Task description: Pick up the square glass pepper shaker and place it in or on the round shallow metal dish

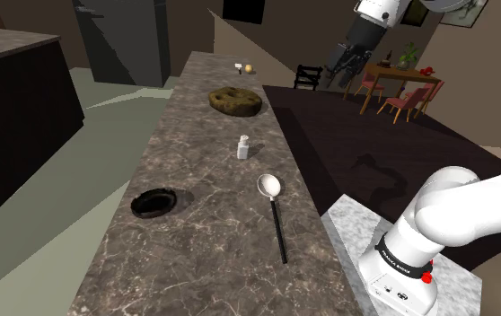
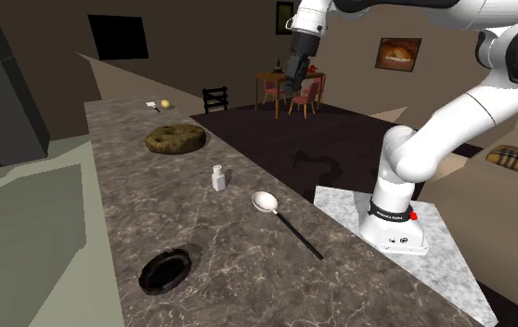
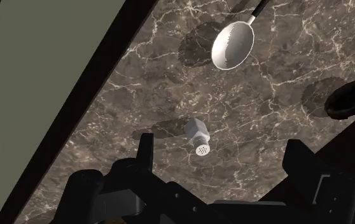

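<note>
Black two-finger gripper hangs high, jaws apart, aimed at the small white square shaker, but off to one side of it; dark round dish lies empty.

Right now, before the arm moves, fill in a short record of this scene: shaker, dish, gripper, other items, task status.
shaker: white, upright on the marble counter, untouched
dish: dark, round, shallow, apart from the shaker
gripper: open, high above the counter, holding nothing
spoon: lying flat, bowl end nearest the shaker
brown round lump: farther along the counter, beyond the shaker
task status: shaker not yet picked up
</note>
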`<state>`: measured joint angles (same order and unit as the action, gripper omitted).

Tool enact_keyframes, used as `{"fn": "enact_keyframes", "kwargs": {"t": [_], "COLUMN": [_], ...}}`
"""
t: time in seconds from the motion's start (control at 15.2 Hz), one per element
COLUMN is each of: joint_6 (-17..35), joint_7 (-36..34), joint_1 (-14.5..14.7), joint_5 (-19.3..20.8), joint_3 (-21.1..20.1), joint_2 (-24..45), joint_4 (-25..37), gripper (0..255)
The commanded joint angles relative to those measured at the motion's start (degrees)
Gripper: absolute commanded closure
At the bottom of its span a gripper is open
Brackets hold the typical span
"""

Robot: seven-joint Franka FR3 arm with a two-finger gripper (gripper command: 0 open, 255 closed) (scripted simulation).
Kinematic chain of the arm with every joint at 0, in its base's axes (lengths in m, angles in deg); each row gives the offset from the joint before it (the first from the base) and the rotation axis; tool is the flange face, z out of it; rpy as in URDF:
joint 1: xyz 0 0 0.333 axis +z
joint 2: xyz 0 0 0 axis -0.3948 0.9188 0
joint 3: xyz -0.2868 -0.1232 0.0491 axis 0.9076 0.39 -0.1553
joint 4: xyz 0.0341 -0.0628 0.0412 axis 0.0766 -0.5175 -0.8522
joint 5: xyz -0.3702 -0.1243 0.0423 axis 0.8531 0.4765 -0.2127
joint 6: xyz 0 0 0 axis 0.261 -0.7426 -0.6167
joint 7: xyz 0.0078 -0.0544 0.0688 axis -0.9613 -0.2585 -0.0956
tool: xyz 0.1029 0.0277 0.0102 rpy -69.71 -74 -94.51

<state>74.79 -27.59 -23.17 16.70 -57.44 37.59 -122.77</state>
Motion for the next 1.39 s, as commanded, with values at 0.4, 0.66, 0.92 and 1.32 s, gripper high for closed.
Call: {"fn": "enact_keyframes", "kwargs": {"t": [0.4, 0.66, 0.92, 1.32], "joint_6": [11.7, 19.2, 26.4, 35.7], "joint_7": [-0.8, -1.6, -2.7, -5.1], "joint_1": [0.5, 0.8, 0.9, 0.7], "joint_5": [0.2, 0.7, 1.6, 4.2], "joint_3": [-2.4, -3.9, -5.4, -7.4], "joint_2": [7.2, 13.4, 20.6, 32.5], "joint_4": [-3.9, -5.0, -4.7, -1.7], "gripper": [0, 0, 0, 0]}}
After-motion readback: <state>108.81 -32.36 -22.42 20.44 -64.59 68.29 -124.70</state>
